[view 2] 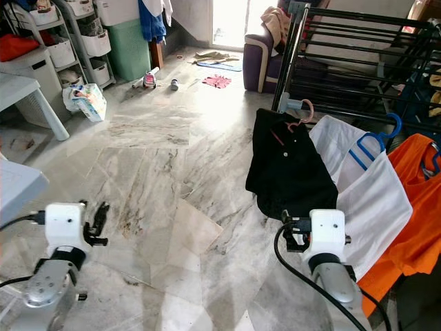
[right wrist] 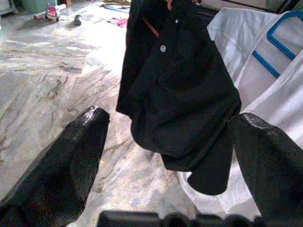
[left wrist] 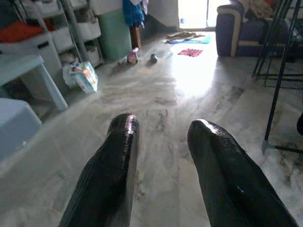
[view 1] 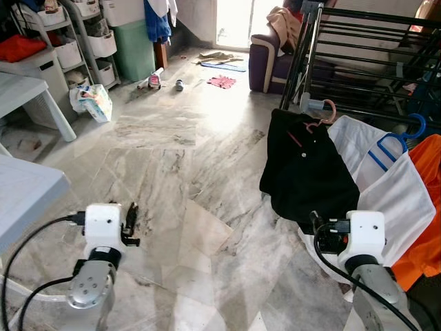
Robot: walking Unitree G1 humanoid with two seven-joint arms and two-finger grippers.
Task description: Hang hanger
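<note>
Far ahead and to the left of the left pincer [view 1: 130,222] stand the storage shelves [view 1: 83,34] and a white table [view 1: 31,93], with a printed bag [view 1: 96,102] on the marble floor [view 1: 172,172] beside them. This pincer is held low over bare floor, its two fingers a moderate gap apart and holding nothing. It plays no part in the step and can stay where it is.

Ahead of the right pincer [right wrist: 165,156], and just beyond its spread fingers, hangs the black shirt [right wrist: 177,90] on a pink hanger [view 1: 318,118], whose hook sits near the lower bar of the black drying rack [view 1: 372,62]. The right pincer is wide open and empty, with the garment's lower half framed between its fingertips [right wrist: 92,118]. To its right a white garment [view 1: 386,186] carries a blue hanger [view 1: 396,145], and past that an orange garment [view 1: 427,214] lies at the edge.

The task's thing appears to be one of these hangers. I cannot tell whether the pink hook is already seated on a bar. To do the reach well, the right pincer should rise toward the hook or neck, not close on loose cloth. A grip on fabric alone would probably let the hanger swing or slip. Approach squarely and close on the rigid neck.
</note>
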